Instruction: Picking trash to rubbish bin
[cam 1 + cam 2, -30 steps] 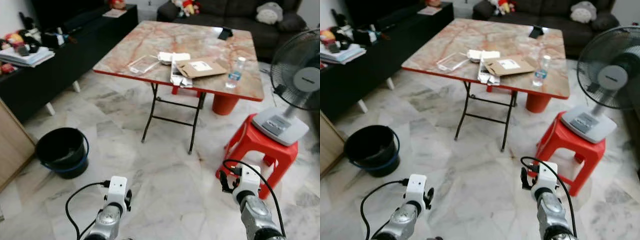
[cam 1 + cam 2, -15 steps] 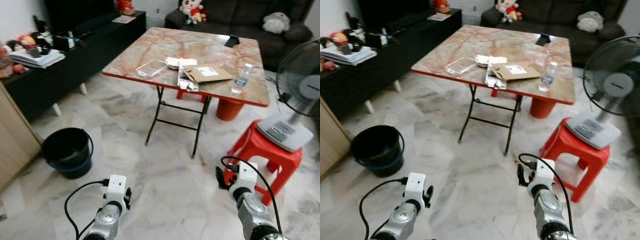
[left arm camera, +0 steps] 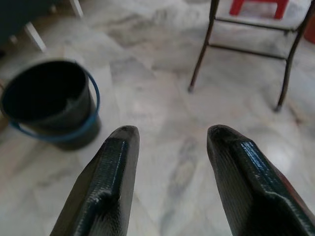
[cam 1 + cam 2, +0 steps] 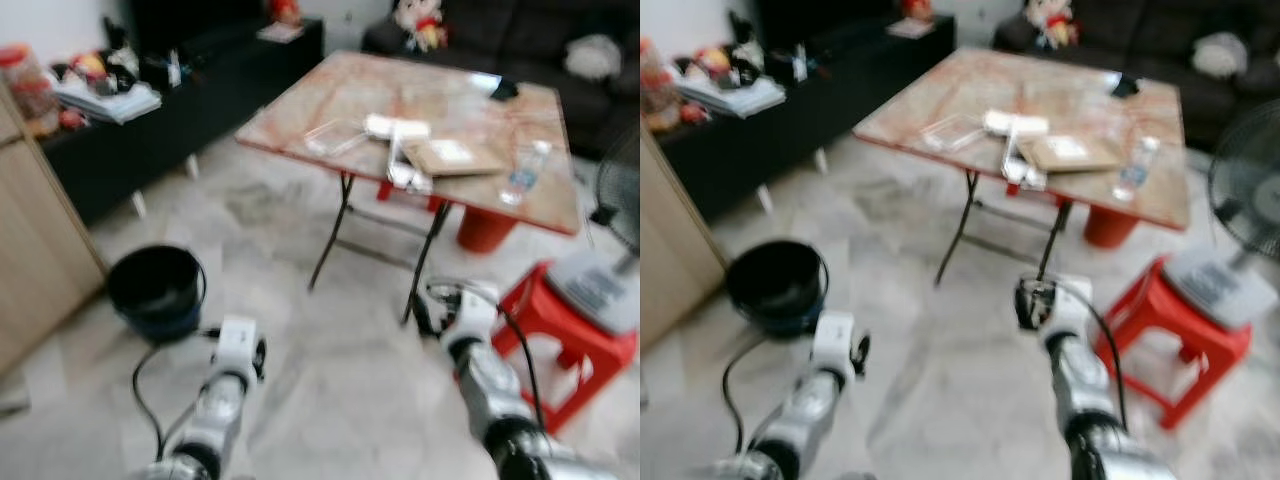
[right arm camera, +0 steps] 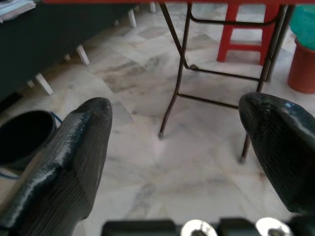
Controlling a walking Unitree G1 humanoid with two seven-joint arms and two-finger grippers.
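Fingers [image 3: 115, 162] on both grippers are spread apart, holding nothing. Black bin [image 3: 47, 101] sits just beyond the left ones; wrappers [image 4: 395, 135] are on the worktop [image 4: 330, 100] well ahead, so pickup looks pending.

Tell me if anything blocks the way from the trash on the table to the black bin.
Nothing visible does. The wrappers and cardboard envelope lie on the folding table; the black bin stands on bare marble floor to the robot's left of it. Both claws, left claw and right claw, are open and empty.
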